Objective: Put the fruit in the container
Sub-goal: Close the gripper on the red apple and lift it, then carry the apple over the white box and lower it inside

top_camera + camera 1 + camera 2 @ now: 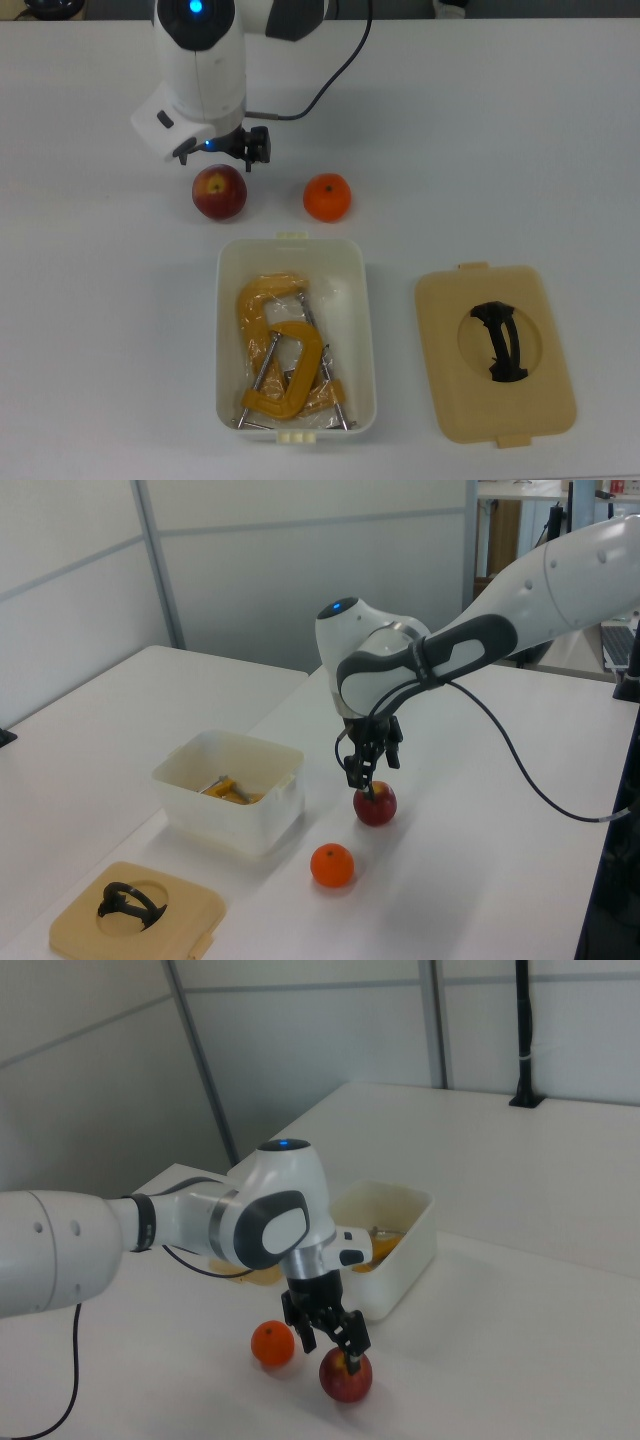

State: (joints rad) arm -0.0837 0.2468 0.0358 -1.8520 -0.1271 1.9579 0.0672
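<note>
End effector point(366, 777) hung open just above the red apple point(219, 192), fingers spread over its top, orange point(327, 197) beside the apple on the white tabletop point(520, 150), white container point(295, 336) near both fruits, holding yellow C-clamps point(283, 355), tan lid point(495, 353) apart on the top view's right

Two fruits lie on the white table point(520, 150): one red apple point(219, 192) and one orange point(327, 197), both just beyond one short end of the single white container point(365, 330). Inside the container lie what look like two yellow C-clamps point(280, 355), overlapping each other. One tan lid point(440, 320) with one black handle point(500, 341) lies flat beside the container's long side. One robot arm point(200, 70) is above the apple.
</note>
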